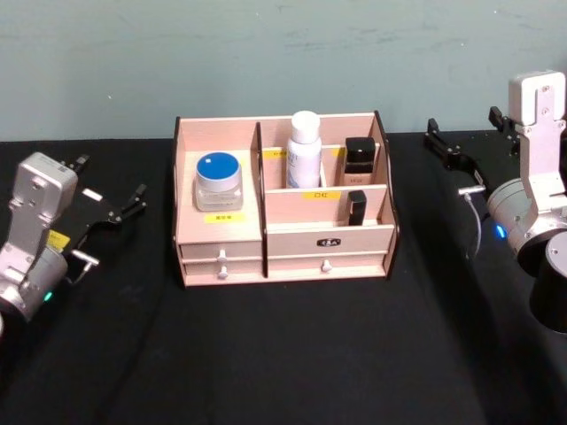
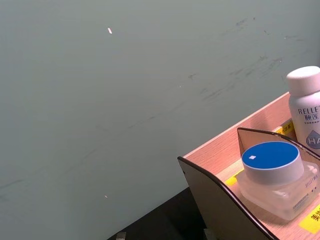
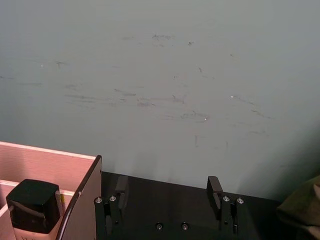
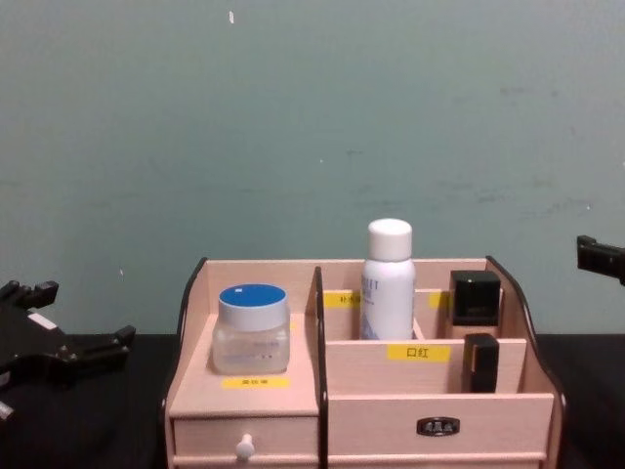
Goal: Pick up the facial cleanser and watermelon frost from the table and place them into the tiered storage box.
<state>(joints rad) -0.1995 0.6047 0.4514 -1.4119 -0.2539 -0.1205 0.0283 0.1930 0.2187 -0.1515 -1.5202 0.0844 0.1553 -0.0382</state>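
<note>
**A:** Where are the grippers, relative to the tiered storage box?

**B:** The left gripper (image 1: 113, 211) hovers to the left of the tiered storage box (image 1: 283, 243), fingers spread apart, holding nothing. The right gripper (image 1: 452, 158) sits to the box's right, near its back corner, fingers also parted and empty.

**A:** What does the box look like?

**B:** Light wood with dark curved side edges, stepped compartments, yellow labels, and small white-knobbed drawers along the front.

**A:** What is inside?

**B:** On the left shelf stands a clear jar (image 1: 219, 181) with a blue lid. Behind the centre divider, a white bottle (image 1: 304, 150) stands upright. In the back right compartment stands a container with a black cap (image 1: 359, 156), and in the front right slot a dark tube (image 1: 356, 208).

**A:** And around the box?

**B:** A black table (image 1: 283, 354) stretches open before the box and on both sides. A pale green wall (image 1: 266, 53) rises behind it.
</note>
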